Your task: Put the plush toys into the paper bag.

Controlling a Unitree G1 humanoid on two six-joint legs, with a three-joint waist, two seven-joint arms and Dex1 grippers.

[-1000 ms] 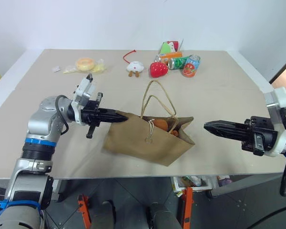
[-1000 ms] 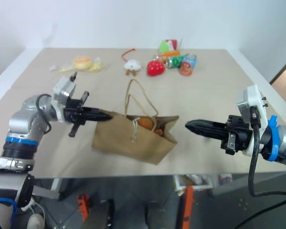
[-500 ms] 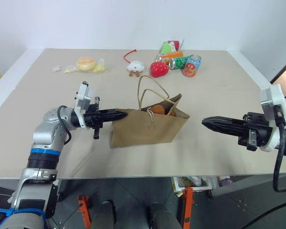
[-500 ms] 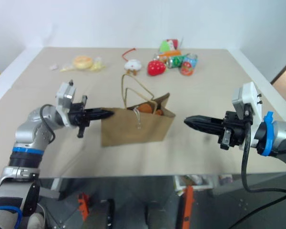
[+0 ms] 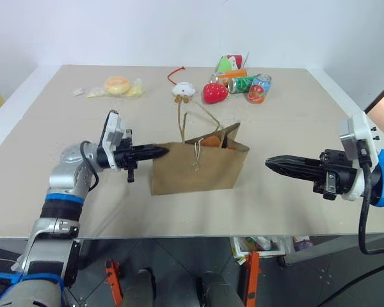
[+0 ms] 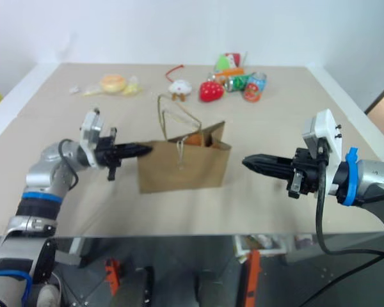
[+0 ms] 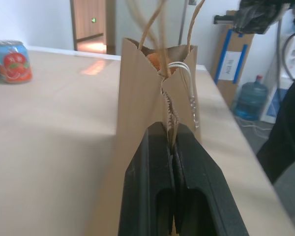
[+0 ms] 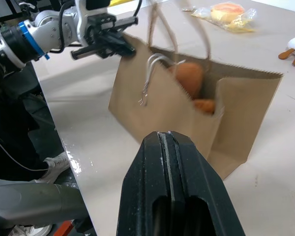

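From the head camera, the paper bag (image 5: 198,167) stands upright on the beige surface (image 5: 294,128), near its front edge, with its loop handles rising above the mouth. The left gripper (image 5: 161,151) reaches level toward the bag's left upper corner, its fingers clamped together on the paper edge there. The right gripper (image 5: 272,163) hangs off to the bag's right, apart from it, pointing at its side with fingers pressed together and nothing between them. Something orange-brown (image 5: 209,141) shows just inside the bag's mouth; it looks like a plush toy, though too little is visible to tell which. Well behind the bag, along the far part of the surface, lie a white round plush with a red cord (image 5: 182,90), a red strawberry (image 5: 214,93), some cans (image 5: 257,88) and a yellow bun in clear wrap (image 5: 117,86).

In the left wrist view, the two black fingers (image 7: 152,162) pinch the bag's serrated side fold, with the handles and an orange shape above them.

In the right wrist view, the closed fingers (image 8: 147,187) point at the bag's open end, where a rounded brown toy (image 8: 190,77) sits inside against the wall.
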